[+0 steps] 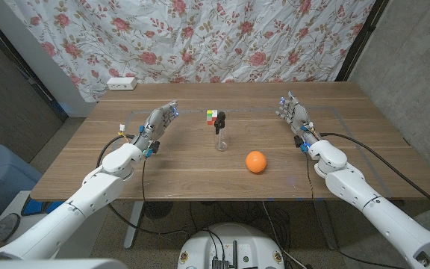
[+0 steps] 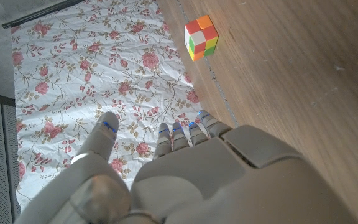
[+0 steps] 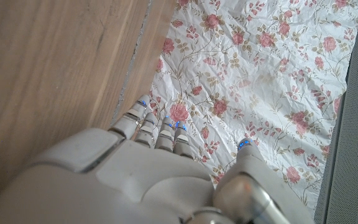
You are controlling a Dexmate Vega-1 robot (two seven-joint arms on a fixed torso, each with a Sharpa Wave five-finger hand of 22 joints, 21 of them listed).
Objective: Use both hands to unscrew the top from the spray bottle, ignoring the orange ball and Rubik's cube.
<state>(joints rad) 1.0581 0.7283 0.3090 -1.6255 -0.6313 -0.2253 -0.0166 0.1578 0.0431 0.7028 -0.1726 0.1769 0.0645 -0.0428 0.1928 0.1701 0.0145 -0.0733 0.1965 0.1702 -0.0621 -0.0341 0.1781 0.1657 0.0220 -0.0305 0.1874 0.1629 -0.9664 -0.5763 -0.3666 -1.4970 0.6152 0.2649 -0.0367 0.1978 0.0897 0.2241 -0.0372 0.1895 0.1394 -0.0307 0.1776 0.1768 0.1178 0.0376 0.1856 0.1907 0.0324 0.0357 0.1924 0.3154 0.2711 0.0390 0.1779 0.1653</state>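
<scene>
A small clear spray bottle point(image 1: 220, 139) with a black spray top point(image 1: 219, 119) stands upright at the table's middle. Just behind it sits the Rubik's cube point(image 1: 213, 116), seen too in the left wrist view point(image 2: 201, 37). The orange ball point(image 1: 255, 161) lies to the bottle's right, nearer the front. My left hand point(image 1: 158, 122) is out to the bottle's left, fingers straight and apart, holding nothing point(image 2: 185, 174). My right hand point(image 1: 294, 113) is at the far right side, also open and holding nothing point(image 3: 135, 174). Neither hand touches the bottle.
A white power strip point(image 1: 122, 83) lies at the table's back left corner. A floral curtain point(image 1: 200, 37) hangs behind the table. Bare wood point(image 1: 185, 175) stretches along the front between my arms.
</scene>
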